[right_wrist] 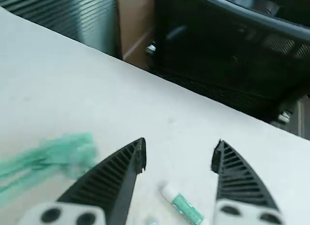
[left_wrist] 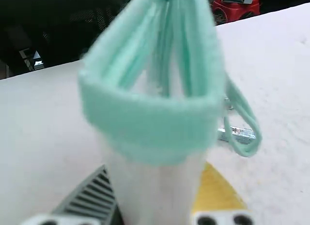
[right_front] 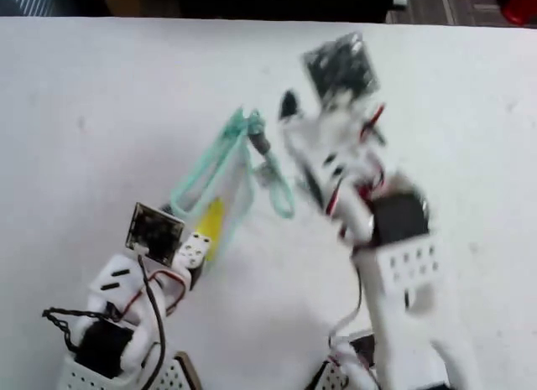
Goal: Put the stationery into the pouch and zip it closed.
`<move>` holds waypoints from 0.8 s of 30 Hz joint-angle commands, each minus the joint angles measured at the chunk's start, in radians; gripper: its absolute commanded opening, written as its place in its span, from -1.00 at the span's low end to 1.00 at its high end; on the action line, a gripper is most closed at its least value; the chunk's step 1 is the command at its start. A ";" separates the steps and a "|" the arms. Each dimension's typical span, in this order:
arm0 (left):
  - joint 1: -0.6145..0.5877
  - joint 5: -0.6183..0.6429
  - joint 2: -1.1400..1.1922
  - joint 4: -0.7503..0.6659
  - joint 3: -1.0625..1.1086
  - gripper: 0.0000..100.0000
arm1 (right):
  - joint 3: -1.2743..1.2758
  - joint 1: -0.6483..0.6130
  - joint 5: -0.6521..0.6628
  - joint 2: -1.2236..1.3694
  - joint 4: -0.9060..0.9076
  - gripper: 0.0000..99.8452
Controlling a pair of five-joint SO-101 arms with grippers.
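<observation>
the table [right_front: 84,113] is brightly and evenly lit from above, its white top washed nearly featureless in the high view, with only faint, soft shadows close under the arms. the room beyond the table's far edge is dark. the right arm [right_front: 336,155] is smeared by motion blur near the table's middle. in the left wrist view the pouch [left_wrist: 150,123] sits close to the lens and out of focus, its edges soft.

My high camera looking steeply down over the counter [right_front: 84,113], left wrist camera pressed close against the pouch [left_wrist: 150,123], right wrist camera low, facing the counter's far edge, pouch shared by all three
</observation>
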 commanded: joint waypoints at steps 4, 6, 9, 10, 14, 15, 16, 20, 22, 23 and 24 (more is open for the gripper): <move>0.005 -0.114 -0.005 -0.064 -0.005 -0.95 | -0.219 0.186 0.014 0.278 0.074 -0.58; 0.007 -0.114 -0.005 -0.064 -0.003 -0.95 | -0.252 0.206 0.058 0.366 0.111 -0.63; 0.007 -0.114 -0.005 -0.066 -0.003 -0.95 | -0.270 0.206 0.224 0.481 0.153 -0.79; 0.007 -0.114 -0.005 -0.066 -0.003 -0.95 | -0.272 0.203 0.272 0.512 0.160 -0.84; 0.002 -0.114 -0.005 -0.066 -0.003 -0.95 | -0.272 0.197 0.407 0.610 0.180 -0.86; 0.001 -0.114 -0.005 -0.066 -0.003 -0.95 | -0.269 0.197 0.422 0.630 0.180 -0.82; -0.001 -0.114 -0.005 -0.068 -0.003 -0.95 | -0.269 0.197 0.439 0.653 0.180 -0.78; -0.001 -0.114 -0.005 -0.066 -0.003 -0.95 | -0.275 0.197 0.491 0.748 0.174 -0.61; -0.001 -0.114 -0.005 -0.061 -0.003 -0.95 | -0.275 0.196 0.531 0.792 0.174 -0.60; -0.001 -0.114 -0.005 -0.060 -0.003 -0.95 | -0.275 0.196 0.552 0.812 0.168 -0.60; -0.001 -0.114 -0.005 -0.060 -0.003 -0.95 | -0.275 0.196 0.568 0.831 0.153 -0.60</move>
